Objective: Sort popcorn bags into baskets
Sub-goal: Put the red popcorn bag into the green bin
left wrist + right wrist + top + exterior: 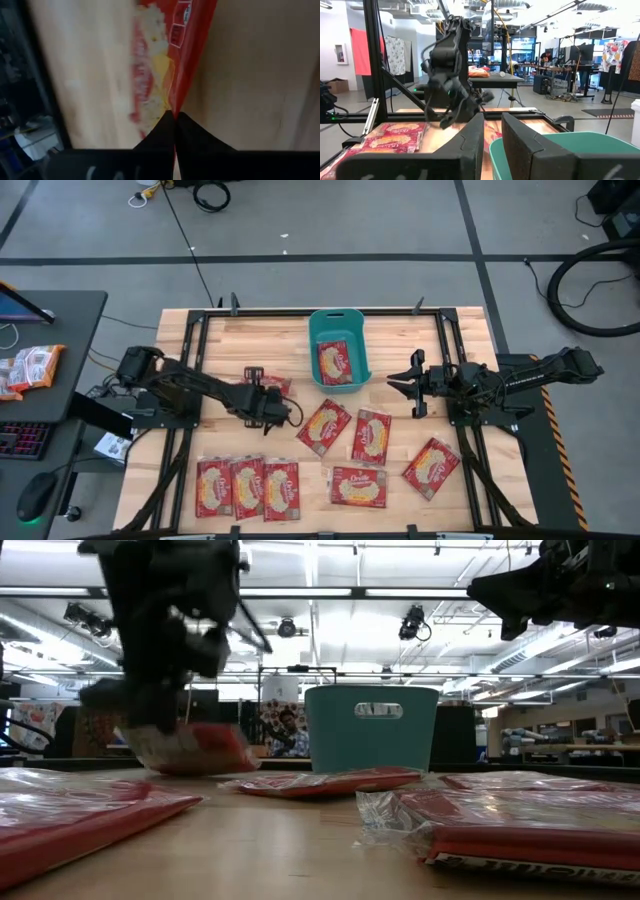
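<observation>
Now 1 flat crinkly packet (165, 65) between fingers (165, 127)

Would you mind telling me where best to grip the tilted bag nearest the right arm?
Probably by a short edge of that bag, coming from above: it lies flat and apart from its neighbours, so only its thin rim offers the jaws a hold.

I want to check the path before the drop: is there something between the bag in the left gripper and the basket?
Nothing visible blocks it. The left gripper is shut on a bag left of the basket, and only bare table lies between them. One bag is already inside. The right gripper waits open on the basket's other side.
</observation>
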`<state>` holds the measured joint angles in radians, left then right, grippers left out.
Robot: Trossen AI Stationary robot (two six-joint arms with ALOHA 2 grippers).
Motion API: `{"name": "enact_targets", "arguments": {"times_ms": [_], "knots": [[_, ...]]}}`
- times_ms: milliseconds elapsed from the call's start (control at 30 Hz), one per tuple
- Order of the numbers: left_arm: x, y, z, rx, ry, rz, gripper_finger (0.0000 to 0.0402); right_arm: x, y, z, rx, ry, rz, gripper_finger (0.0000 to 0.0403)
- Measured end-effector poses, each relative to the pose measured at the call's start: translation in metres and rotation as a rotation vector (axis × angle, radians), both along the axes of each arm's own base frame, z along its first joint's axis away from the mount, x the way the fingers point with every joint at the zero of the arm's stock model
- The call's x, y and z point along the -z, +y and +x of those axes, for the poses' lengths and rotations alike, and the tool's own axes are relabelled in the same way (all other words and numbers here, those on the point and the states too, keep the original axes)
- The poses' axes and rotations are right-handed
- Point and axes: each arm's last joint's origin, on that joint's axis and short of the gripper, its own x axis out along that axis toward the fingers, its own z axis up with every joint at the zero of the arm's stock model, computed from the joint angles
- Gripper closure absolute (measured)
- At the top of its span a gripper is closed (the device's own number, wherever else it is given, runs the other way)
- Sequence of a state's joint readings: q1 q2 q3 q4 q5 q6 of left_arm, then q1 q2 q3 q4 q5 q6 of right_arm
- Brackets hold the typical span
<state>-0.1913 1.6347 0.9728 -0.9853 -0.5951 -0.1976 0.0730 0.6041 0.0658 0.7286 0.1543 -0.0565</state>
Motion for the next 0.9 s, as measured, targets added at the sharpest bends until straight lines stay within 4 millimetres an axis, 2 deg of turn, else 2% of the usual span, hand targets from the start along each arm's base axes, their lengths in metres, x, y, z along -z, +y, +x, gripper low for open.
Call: {"name": "enact_targets", "arguments": {"times_ms": [200,467,667,767,900], "knots": [[-0.051,0.018,0.0,-0.068,-0.144,0.019,0.04,-0.001,0.0,0.0,0.001,-0.008,-0.003,0.033],[-0.101,0.051,0.014,-0.167,-0.332,0.069,0.0401,-0.001,0.0,0.0,0.001,-0.011,-0.005,0.033],[-0.122,0.065,0.038,0.009,-0.454,0.144,0.0401,-0.001,0.0,0.0,0.004,-0.011,-0.017,0.033],[-0.125,0.072,0.051,0.132,-0.46,0.204,0.0401,-0.001,0.0,0.0,0.005,-0.013,-0.021,0.033],[-0.12,0.082,0.069,0.306,-0.397,0.267,0.0401,-0.001,0.0,0.0,0.003,-0.013,-0.021,0.033]]}}
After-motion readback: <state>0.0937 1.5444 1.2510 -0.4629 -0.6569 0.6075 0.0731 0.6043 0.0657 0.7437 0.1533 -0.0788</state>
